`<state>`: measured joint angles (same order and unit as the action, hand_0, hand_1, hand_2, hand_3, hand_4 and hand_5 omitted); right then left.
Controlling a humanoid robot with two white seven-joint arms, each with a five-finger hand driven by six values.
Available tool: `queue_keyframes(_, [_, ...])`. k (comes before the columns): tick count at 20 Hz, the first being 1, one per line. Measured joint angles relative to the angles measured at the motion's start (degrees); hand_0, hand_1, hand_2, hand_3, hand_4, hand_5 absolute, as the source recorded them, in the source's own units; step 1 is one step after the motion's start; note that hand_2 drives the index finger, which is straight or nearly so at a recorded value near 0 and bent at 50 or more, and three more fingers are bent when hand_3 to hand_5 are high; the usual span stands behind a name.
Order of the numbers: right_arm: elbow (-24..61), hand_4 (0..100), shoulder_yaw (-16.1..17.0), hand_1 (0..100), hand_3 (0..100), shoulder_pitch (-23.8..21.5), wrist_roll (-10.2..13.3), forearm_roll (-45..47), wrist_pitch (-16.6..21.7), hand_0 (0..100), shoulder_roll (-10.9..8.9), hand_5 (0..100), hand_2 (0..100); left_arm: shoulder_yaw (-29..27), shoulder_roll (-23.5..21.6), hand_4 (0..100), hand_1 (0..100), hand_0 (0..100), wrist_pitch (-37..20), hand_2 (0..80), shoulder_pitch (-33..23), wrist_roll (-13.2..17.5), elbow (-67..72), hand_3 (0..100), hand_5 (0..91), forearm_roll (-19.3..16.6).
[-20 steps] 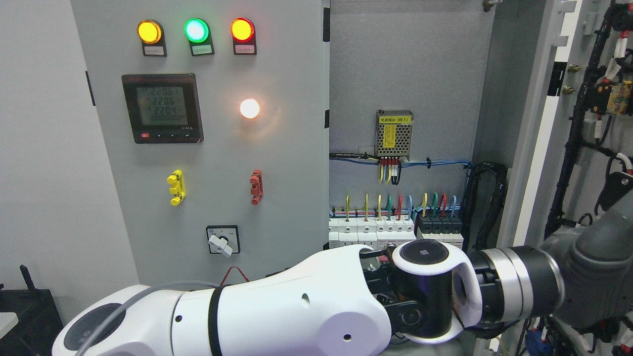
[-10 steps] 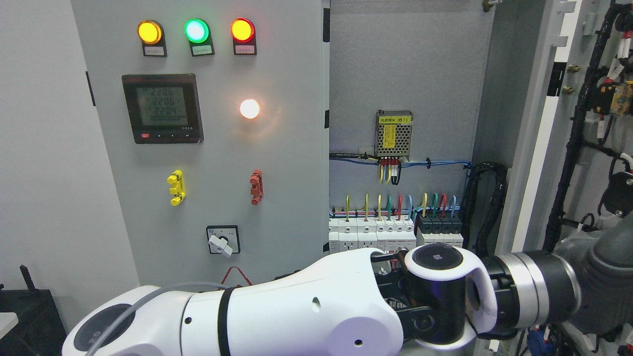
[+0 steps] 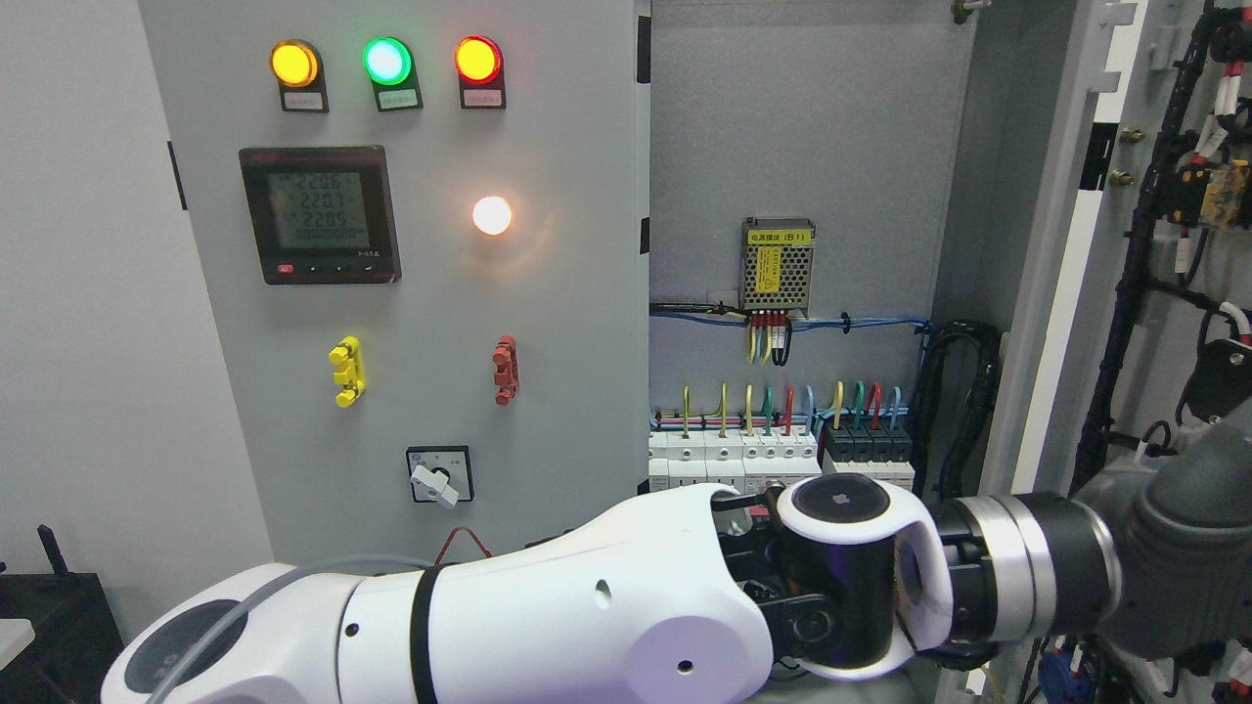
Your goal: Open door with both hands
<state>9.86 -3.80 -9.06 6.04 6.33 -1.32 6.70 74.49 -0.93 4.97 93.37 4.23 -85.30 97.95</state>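
Standing against a pale wall, the grey cabinet (image 3: pixel 411 323) shows its wiring bay. Right of it, the door (image 3: pixel 1154 244) stands upright, swung open, inner side showing. The left arm (image 3: pixel 548 616) reaches toward it; I cannot tell the fingers' state.

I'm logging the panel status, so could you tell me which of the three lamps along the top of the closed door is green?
The middle lamp is green; the left lamp is amber, the right lamp red.

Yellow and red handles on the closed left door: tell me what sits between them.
Nothing: in the head view, bare grey door panel runs between the yellow handle and the red handle.
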Motion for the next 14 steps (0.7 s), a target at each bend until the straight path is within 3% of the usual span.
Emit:
queue_keyframes(6, [0.00, 0, 0.00, 0, 0, 0.00, 0.02, 0.00, 0.00, 11, 0.00, 0, 0, -2.23, -6.45, 3, 0, 0, 4.42, 0.0, -4.82, 1.75, -3.74, 0, 0.0, -0.86])
queue_keyframes(14, [0.00, 0, 0.01, 0, 0, 0.00, 0.02, 0.00, 0.00, 11, 0.00, 0, 0, -4.56, -17.62, 3, 0, 0, 5.37, 0.0, -13.68, 5.28, -10.22, 0, 0.0, -3.80])
